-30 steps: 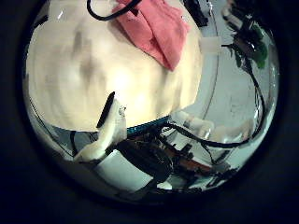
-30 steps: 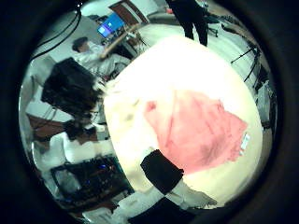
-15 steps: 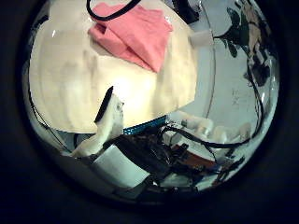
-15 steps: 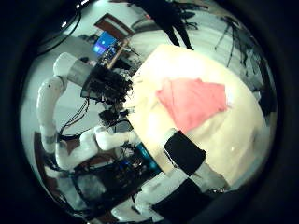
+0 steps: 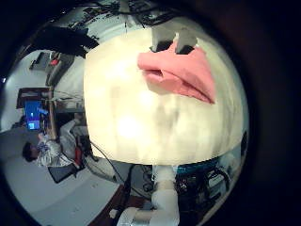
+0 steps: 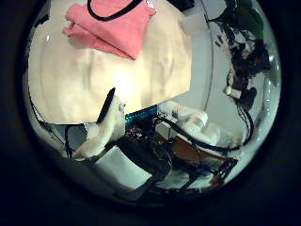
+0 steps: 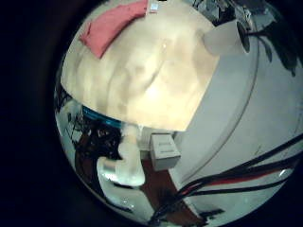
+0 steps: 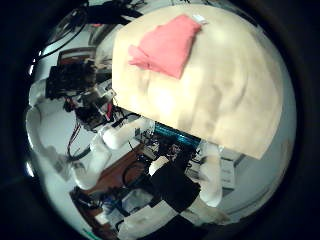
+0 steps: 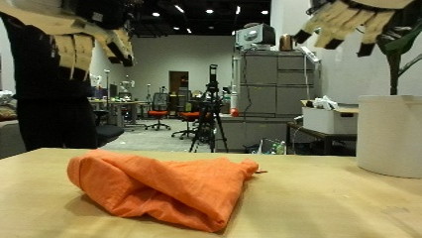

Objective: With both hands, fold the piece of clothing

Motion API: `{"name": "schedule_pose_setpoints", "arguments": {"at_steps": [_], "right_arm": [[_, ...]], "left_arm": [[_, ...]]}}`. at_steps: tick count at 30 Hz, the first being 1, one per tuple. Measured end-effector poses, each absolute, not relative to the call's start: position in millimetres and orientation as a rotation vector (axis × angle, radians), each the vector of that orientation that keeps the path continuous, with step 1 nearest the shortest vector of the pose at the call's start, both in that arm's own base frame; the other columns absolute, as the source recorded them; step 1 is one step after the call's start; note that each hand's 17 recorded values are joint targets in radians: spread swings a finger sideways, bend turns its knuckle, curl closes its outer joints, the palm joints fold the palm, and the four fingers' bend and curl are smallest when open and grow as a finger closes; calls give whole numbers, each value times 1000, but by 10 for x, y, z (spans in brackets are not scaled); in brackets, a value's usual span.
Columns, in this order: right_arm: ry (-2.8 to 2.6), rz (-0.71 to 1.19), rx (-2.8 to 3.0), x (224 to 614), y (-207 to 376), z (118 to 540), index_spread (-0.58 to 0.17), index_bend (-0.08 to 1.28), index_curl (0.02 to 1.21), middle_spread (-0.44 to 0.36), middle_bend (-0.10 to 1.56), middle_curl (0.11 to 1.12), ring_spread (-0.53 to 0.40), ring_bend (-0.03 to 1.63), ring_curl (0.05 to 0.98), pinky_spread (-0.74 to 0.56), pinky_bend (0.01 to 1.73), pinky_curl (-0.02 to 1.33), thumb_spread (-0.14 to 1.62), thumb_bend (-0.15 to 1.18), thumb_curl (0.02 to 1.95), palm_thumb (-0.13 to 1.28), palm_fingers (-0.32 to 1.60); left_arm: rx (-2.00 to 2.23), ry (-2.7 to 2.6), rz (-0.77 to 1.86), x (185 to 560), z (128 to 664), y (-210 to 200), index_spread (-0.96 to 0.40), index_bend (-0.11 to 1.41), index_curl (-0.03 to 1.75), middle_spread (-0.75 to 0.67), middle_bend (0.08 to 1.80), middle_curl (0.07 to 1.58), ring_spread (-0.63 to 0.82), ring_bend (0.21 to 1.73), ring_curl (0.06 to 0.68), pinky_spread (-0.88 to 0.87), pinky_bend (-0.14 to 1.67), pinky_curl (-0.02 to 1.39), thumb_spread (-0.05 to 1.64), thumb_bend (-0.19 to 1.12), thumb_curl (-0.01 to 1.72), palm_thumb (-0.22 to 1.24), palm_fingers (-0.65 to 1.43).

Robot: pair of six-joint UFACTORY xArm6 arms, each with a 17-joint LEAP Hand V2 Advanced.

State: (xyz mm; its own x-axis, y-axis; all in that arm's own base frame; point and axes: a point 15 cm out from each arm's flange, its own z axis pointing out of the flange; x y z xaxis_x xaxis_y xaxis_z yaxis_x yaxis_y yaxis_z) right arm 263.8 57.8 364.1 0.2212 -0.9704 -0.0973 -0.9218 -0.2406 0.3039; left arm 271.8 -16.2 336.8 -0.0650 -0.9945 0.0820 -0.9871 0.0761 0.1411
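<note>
An orange piece of clothing (image 9: pixel 171 188) lies folded in a bunched heap on the tan table (image 9: pixel 330 203). My left hand (image 9: pixel 86 30) and right hand (image 9: pixel 357 20) hang high above it, well away from the cloth, fingers relaxed and holding nothing. The cloth looks small in the left little finger side palm view (image 5: pixel 179 73) and the left thumb side palm view (image 6: pixel 108 24). It also shows small in the right little finger side palm view (image 7: pixel 109 28) and the right thumb side palm view (image 8: pixel 168 45), lying on the table (image 8: pixel 225 95).
A white cylindrical container (image 9: pixel 389 134) stands at the table's edge below my right hand, with a plant (image 9: pixel 396 59) over it. It also shows in the right little finger side palm view (image 7: pixel 222 40). A grey cabinet (image 9: pixel 263 99) stands beyond the table.
The right palm camera has pulled back from the table: the cloth has shrunk and slid toward the edge of its view. The cloth itself lies as before.
</note>
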Motion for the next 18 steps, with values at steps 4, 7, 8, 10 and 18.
{"name": "schedule_pose_setpoints", "arguments": {"at_steps": [4, 7, 8, 10, 18], "right_arm": [[-1829, -456, 2240, 2427, 477, 3379, -282, 159, 299, 120, 184, 307, 256, 228, 209, 367, 248, 341, 1314, -13, 230, 380, -25], [-1912, -436, 2222, 2434, 356, 3355, -278, 162, 295, 123, 190, 306, 257, 222, 213, 365, 236, 337, 1313, -12, 226, 380, -19], [-1924, -432, 2222, 2436, 340, 3357, -274, 164, 294, 124, 189, 306, 257, 222, 214, 364, 232, 337, 1316, -11, 226, 383, -16], [-1939, -425, 2227, 2436, 329, 3381, -272, 162, 292, 129, 191, 307, 257, 217, 216, 363, 227, 335, 1316, -10, 224, 388, -13], [-1977, -403, 2241, 2409, 293, 3455, -261, 170, 291, 134, 192, 309, 257, 201, 224, 364, 221, 333, 1320, -11, 220, 406, 4]], "left_arm": [[2038, -2184, -75, 2726, 3353, -158, 157, 149, 265, 217, 264, 361, 461, 581, 206, 449, 409, 302, 1154, -18, 358, 559, 77], [2039, -2177, -80, 2719, 3298, -149, 156, 150, 264, 203, 269, 362, 459, 581, 205, 446, 406, 302, 1150, -17, 360, 562, 85], [2041, -2170, -84, 2704, 3271, -137, 156, 149, 264, 201, 270, 363, 459, 581, 205, 445, 406, 303, 1150, -16, 362, 566, 84], [2045, -2160, -87, 2696, 3235, -121, 156, 149, 264, 198, 270, 363, 458, 581, 205, 444, 405, 303, 1150, -17, 364, 567, 84], [2050, -2149, -88, 2693, 3161, -111, 146, 152, 265, 191, 279, 364, 459, 578, 203, 441, 397, 301, 1148, -17, 366, 574, 96]]}}
